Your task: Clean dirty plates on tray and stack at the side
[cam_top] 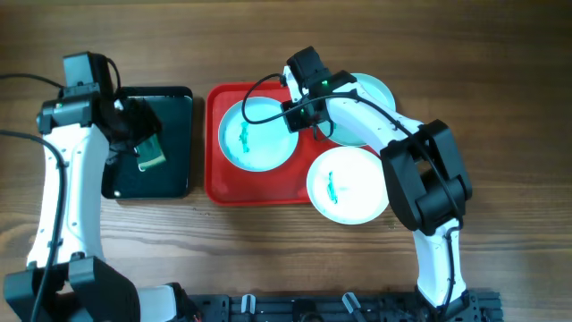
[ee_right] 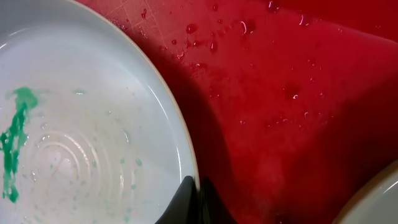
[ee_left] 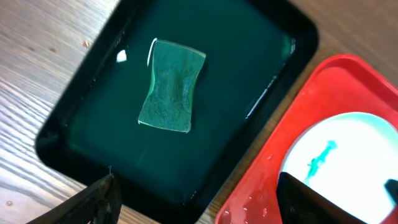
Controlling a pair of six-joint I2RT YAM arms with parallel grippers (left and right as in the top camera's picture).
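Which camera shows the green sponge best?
The left wrist view: the sponge lies whole and unblocked in the black tray. Overhead, it is just a small green patch. The right wrist view misses it, showing only parts of two plates and the red tray.

- I see a brown wooden table (cam_top: 518, 54) with a plank grain, filling the overhead view and showing at the left edge of the left wrist view (ee_left: 37, 56).
- A black rectangular plastic tray (cam_top: 174, 134) with rounded corners lies flat on the left half of the table. In the left wrist view its floor (ee_left: 249, 68) shines, glossy and wet-looking.
- Thin black cables (cam_top: 27, 79) trail over the table's far left.
- A black slotted rail (cam_top: 313, 307) runs along the near edge.
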